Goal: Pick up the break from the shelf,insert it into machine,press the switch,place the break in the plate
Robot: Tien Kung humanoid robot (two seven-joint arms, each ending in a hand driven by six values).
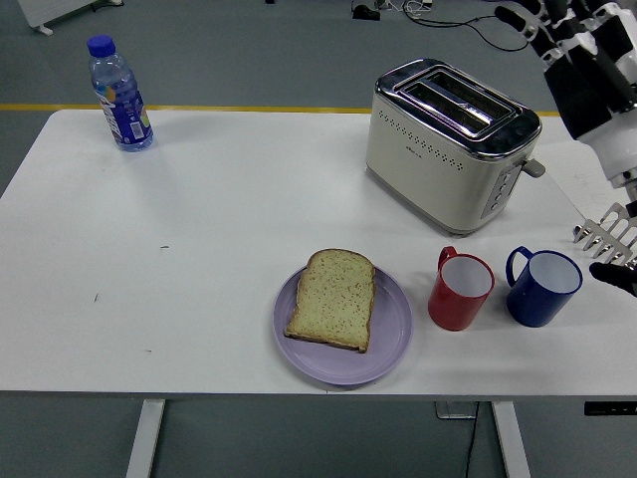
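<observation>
We take this for a lab; grey floor [249, 60], yellow floor tape [199, 108], loose cables [478, 25] behind the white table [199, 249].

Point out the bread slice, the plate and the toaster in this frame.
bread slice [331, 299], head view, middle of its top face.
plate [396, 339], head view, bare purple rim right of the bread.
toaster [428, 159], head view, cream front wall.

Toaster [450, 141] front: a small dark brand mark on the cream side, too small to read.
Water bottle [120, 95] label: blue wrap with pale print, blurred, not legible.
Red mug [459, 291], blue mug [541, 286], purple plate [390, 339]: plain surfaces, no lettering visible.
Worktop [199, 239]: no readable markings.
</observation>
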